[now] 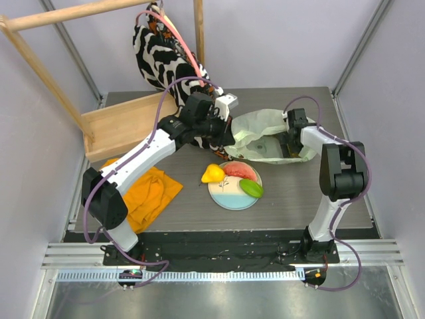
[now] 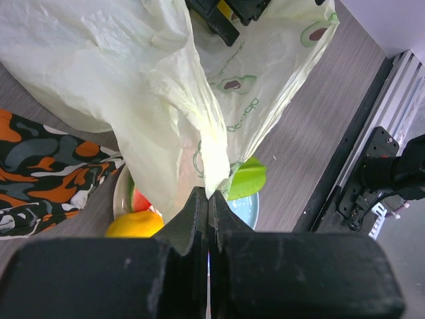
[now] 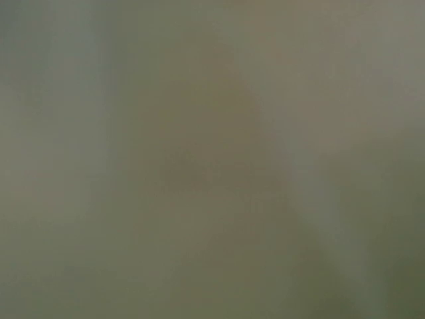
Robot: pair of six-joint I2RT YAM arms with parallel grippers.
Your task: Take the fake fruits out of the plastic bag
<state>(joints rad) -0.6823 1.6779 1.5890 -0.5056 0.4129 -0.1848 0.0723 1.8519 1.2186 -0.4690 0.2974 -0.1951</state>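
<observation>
The pale-green plastic bag (image 1: 262,126) lies at the table's middle back. My left gripper (image 1: 230,131) is shut on its near-left edge and holds that fold taut (image 2: 208,194). The bag's sheet (image 2: 133,80) fills about a third of the left wrist view. Three fake fruits rest on a white-and-blue plate (image 1: 232,199): a yellow pear (image 1: 212,174), a red watermelon slice (image 1: 239,170) and a green oval (image 1: 251,188). My right gripper (image 1: 287,145) reaches into the bag's mouth from the right. Its wrist view is a grey-green blur, so its jaws do not show.
A zebra-patterned cloth bag (image 1: 156,50) hangs from a wooden rack (image 1: 126,123) at the back left. An orange cloth (image 1: 149,193) lies at the front left. A camouflage-patterned cloth (image 2: 46,173) lies under my left arm. A metal rail (image 1: 212,256) borders the near edge.
</observation>
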